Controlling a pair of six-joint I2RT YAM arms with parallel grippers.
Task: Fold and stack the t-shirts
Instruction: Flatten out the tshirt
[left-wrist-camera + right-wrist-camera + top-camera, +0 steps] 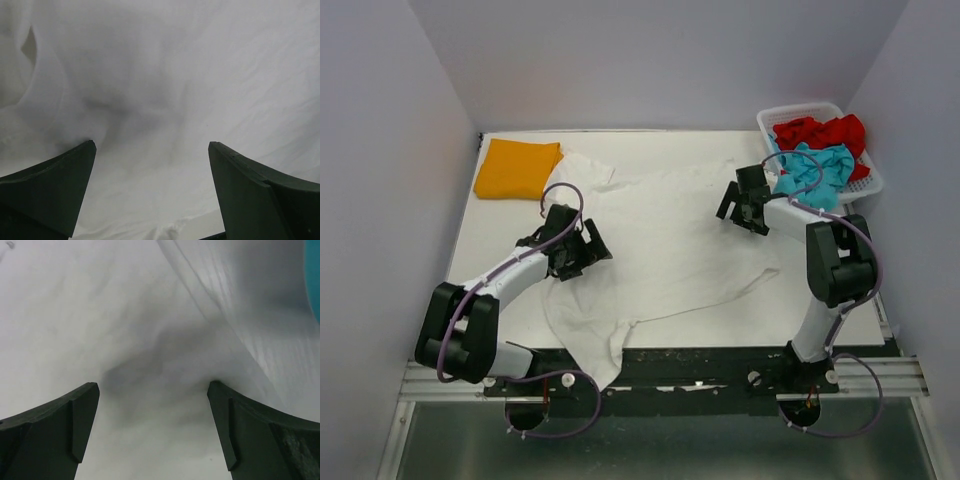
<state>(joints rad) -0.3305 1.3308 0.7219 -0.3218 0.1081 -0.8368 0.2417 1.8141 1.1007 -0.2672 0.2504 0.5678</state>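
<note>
The white t-shirt (660, 240) lies spread open and rumpled across the middle of the table (720, 150), its lower end hanging over the near edge. The orange-yellow t-shirt (517, 168) sits folded into a neat rectangle at the far left corner, just beside the white one. The red t-shirt (820, 132) and teal t-shirt (815, 175) lie crumpled together in the basket (800, 108) at the far right.

Soft matt white cloth t-shirt (660, 240)
</note>
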